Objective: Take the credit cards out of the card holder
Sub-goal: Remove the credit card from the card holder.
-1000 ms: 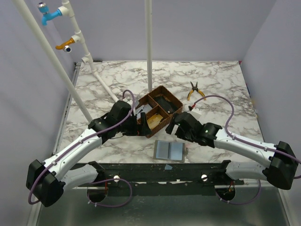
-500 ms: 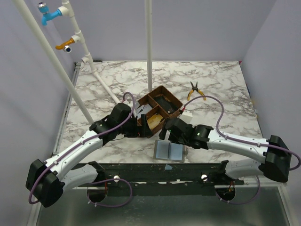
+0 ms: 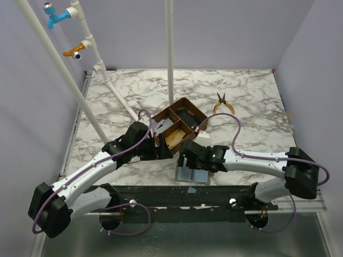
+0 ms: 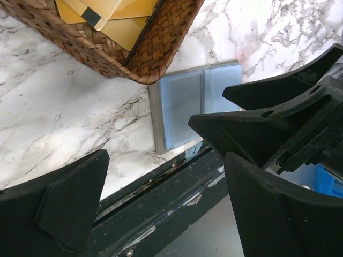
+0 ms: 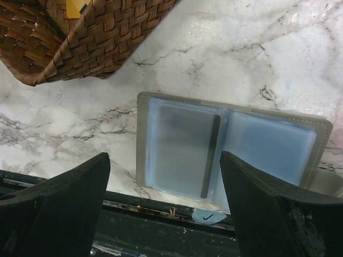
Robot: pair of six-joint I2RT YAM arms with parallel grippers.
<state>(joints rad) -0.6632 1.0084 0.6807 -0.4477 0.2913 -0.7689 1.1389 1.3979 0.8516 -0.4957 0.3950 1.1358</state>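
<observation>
Right wrist view, entry one: card holder (image 5: 257,147), grey outside and pale blue-grey inside, lying opened flat on the marble table (image 5: 241,53) at its near edge, just beside a corner of the woven tray (image 5: 96,37).

Entry two: credit card (image 5: 182,150), greyish with a dark stripe along one side, seen through the translucent sleeve of the pocket nearer the tray. We cannot tell whether the other pocket holds one.

Handling, as we judge it: the cards are thin, stiff, light and slick, and probably snug in the sleeve. The holder is light enough to slide on the marble. We would pin the holder with one arm and pinch the card by whichever edge shows at the sleeve mouth, likely by the fold.

Entry three: right gripper (image 5: 163,176), spread wide over the holder with nothing between its fingers.

Entry four: left gripper (image 4: 166,179), likewise spread and empty, beside the tray.
</observation>
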